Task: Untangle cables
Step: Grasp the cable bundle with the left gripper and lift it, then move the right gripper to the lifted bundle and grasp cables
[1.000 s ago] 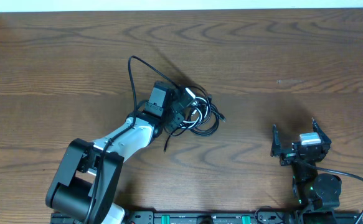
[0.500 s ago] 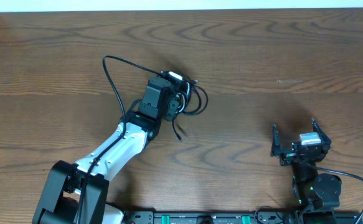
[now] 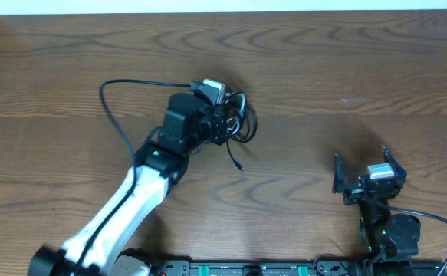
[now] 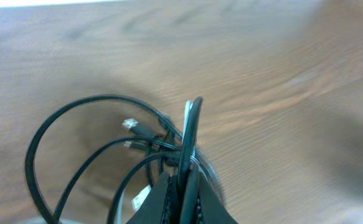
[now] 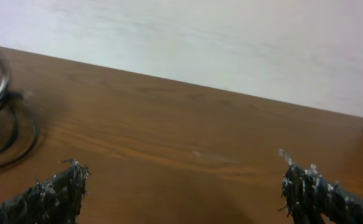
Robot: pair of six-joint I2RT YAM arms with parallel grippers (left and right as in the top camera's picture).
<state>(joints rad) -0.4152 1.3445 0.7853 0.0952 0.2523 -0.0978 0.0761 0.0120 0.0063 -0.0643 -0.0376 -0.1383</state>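
Left gripper (image 3: 225,125) clenched on the cables (image 3: 244,123), looped bundle just right of it, held up above the table's centre. Left wrist view alone shows 2 pale plug ends (image 4: 129,124). Right gripper (image 3: 362,162) released, well apart, near right.

Overhead straight down, wrist views low, all sharing cables (image 3: 236,120)

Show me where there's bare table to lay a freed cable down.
The table is bare between the cables and the right gripper, along the far edge, and left of the left arm. It is crowded only around the left gripper, shut on the cables.
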